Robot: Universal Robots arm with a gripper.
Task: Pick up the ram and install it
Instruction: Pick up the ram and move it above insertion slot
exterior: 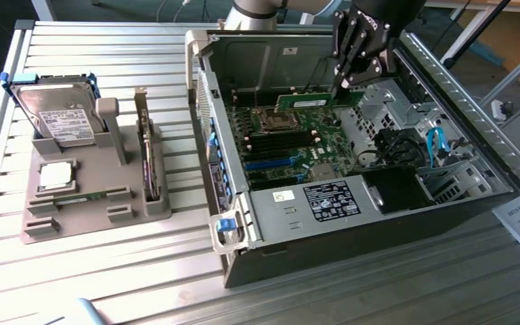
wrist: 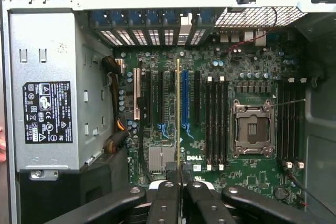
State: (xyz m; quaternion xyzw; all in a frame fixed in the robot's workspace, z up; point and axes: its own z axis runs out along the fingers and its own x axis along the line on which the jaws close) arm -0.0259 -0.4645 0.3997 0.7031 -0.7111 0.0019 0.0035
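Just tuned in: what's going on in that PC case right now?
The arm's end effector is shut on the ram and holds it inside the open case, just above the motherboard near the processor socket. The wrist view sees the stick edge-on between the fingers, over the board; it does not look seated in a slot yet. On the exterior view's left, a holder carries a hard drive and a processor.

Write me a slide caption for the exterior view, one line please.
Robot gripper holding the ram over the motherboard inside the open computer case.
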